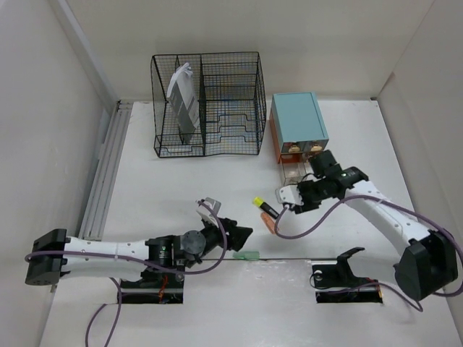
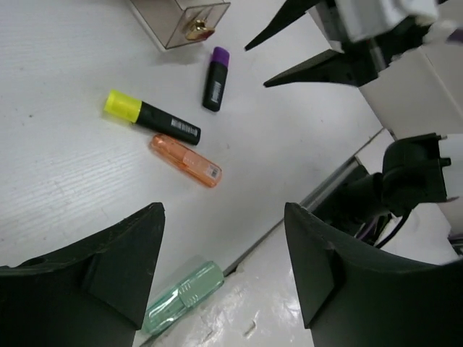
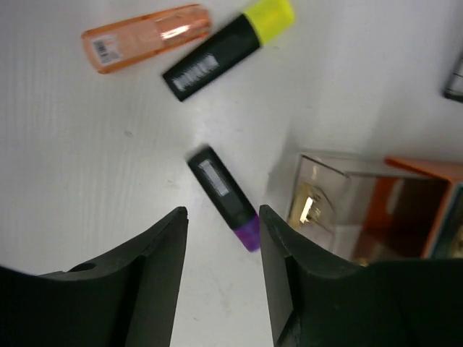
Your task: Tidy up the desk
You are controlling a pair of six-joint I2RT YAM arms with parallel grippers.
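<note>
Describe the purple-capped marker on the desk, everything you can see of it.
The purple-capped marker is short, with a black plastic-looking barrel, a white barcode label and its purple cap on. It lies flat on the white desk, just off the pulled-out clear drawer without touching it, and apart from the yellow-capped highlighter. The open right gripper hovers above it, not touching.
</note>
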